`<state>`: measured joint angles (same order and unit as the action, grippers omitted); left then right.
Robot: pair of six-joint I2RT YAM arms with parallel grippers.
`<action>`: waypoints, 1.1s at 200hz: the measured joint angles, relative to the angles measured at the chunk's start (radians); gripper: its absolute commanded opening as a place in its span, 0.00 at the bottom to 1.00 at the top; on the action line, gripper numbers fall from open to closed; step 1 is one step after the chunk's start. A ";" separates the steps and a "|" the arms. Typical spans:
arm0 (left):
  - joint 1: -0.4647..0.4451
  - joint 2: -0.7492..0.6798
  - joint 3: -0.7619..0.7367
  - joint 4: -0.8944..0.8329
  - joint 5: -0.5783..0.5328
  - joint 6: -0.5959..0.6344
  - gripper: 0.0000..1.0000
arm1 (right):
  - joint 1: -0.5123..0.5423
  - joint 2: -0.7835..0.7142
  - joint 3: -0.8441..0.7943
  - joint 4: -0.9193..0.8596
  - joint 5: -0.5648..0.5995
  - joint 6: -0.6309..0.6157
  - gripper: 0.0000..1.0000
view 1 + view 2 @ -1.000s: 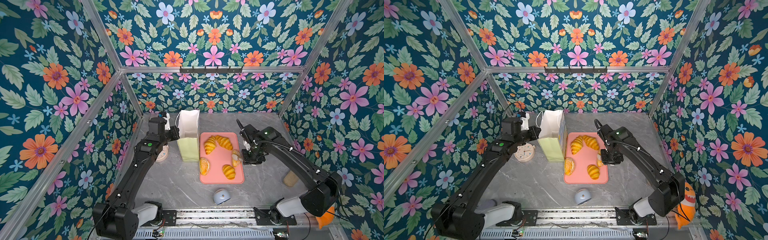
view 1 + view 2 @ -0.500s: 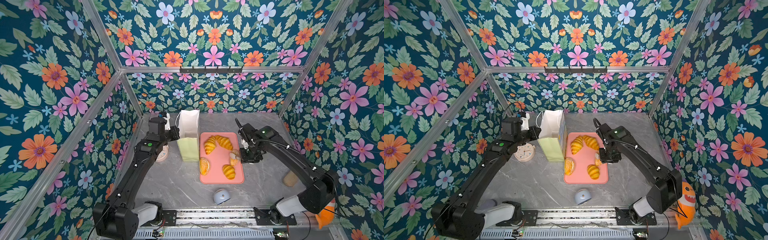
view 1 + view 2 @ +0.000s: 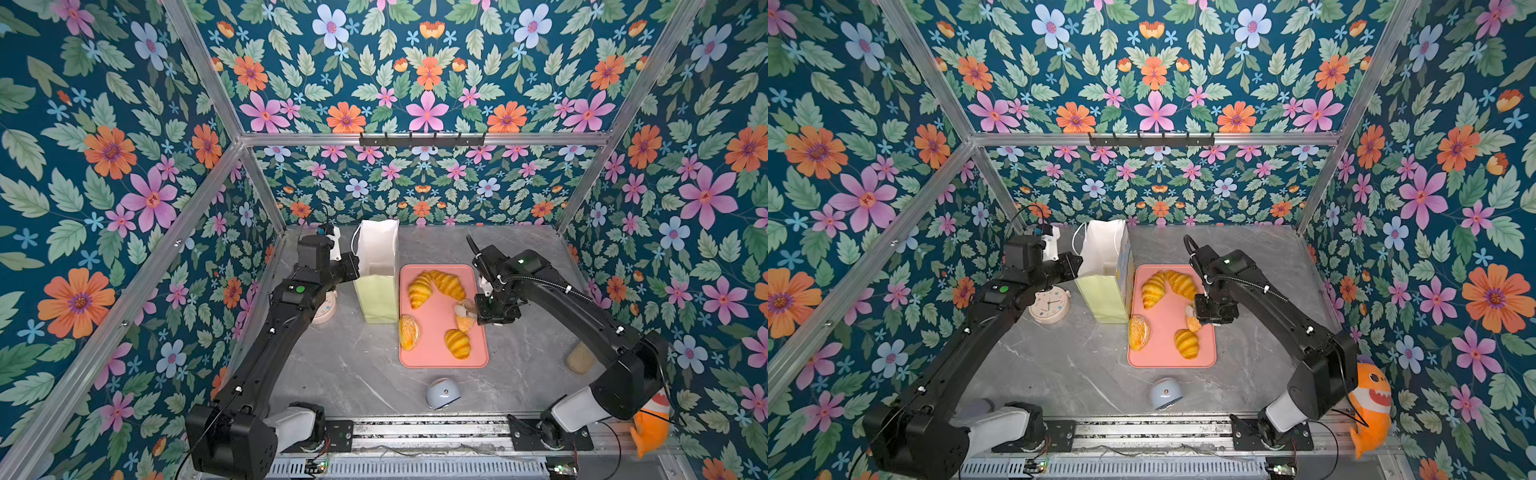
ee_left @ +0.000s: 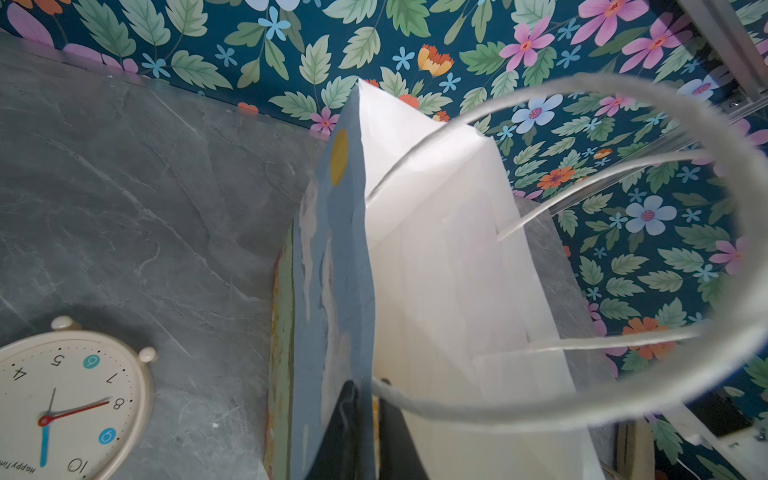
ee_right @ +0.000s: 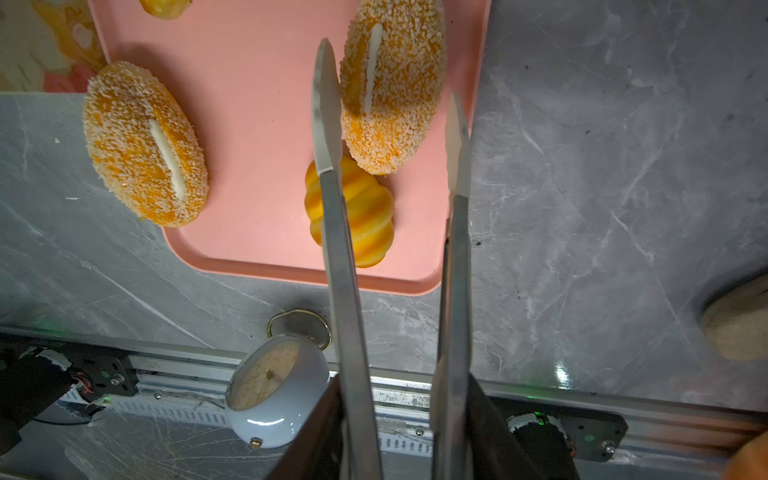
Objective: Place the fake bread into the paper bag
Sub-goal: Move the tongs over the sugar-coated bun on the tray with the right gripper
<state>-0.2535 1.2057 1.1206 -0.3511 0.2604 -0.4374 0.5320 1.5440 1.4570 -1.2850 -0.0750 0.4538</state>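
While its left rim is pinched in the shut left gripper (image 4: 370, 415), the tall white bag (image 3: 376, 266), pale green at the side, is stood open just left of the pink tray (image 3: 440, 361). Three glossy ridged croissants (image 3: 420, 289) (image 3: 449, 284) (image 3: 457, 343) and a seeded bun (image 3: 409, 332) are laid there. A second bun (image 5: 390, 95) lies between the open jaws of the right gripper (image 5: 390, 66) at the tray's right edge.

Pink tray (image 3: 434, 316) mid-table — cream clock (image 3: 1050, 305) left, blue clock (image 3: 443, 392) near.

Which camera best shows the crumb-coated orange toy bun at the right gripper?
Right wrist view: the crumb-coated orange toy bun sits large between the fingers of the right gripper. Both top views show it small, partly behind that gripper. The left wrist view misses it.
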 measured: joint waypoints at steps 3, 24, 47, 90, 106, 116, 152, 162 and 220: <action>0.000 0.000 0.000 0.000 0.000 0.000 0.13 | 0.000 0.001 0.000 0.000 0.000 0.000 0.42; 0.000 0.000 0.000 0.000 0.000 0.000 0.13 | 0.000 0.010 0.002 0.004 -0.001 0.002 0.42; 0.000 0.000 -0.002 0.000 0.000 0.000 0.12 | 0.000 0.021 0.006 0.008 -0.001 0.007 0.41; 0.000 0.000 -0.002 0.000 0.002 0.000 0.12 | 0.026 0.045 0.035 -0.005 0.032 0.015 0.41; 0.000 0.000 -0.002 0.000 0.003 0.000 0.12 | 0.040 0.053 0.049 -0.014 0.050 0.019 0.42; 0.000 0.000 -0.002 0.000 0.003 0.000 0.12 | 0.048 0.059 0.056 -0.021 0.059 0.023 0.41; 0.000 0.000 -0.002 0.000 0.006 0.000 0.12 | 0.069 0.086 0.086 -0.045 0.092 0.042 0.42; 0.000 0.001 -0.003 0.000 0.006 0.000 0.12 | 0.075 0.096 0.093 -0.049 0.100 0.045 0.42; 0.000 0.000 -0.009 0.006 0.006 0.000 0.12 | 0.087 0.147 0.111 -0.052 0.116 0.056 0.41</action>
<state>-0.2535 1.2057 1.1114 -0.3447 0.2668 -0.4377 0.6189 1.6913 1.5684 -1.3369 0.0414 0.5095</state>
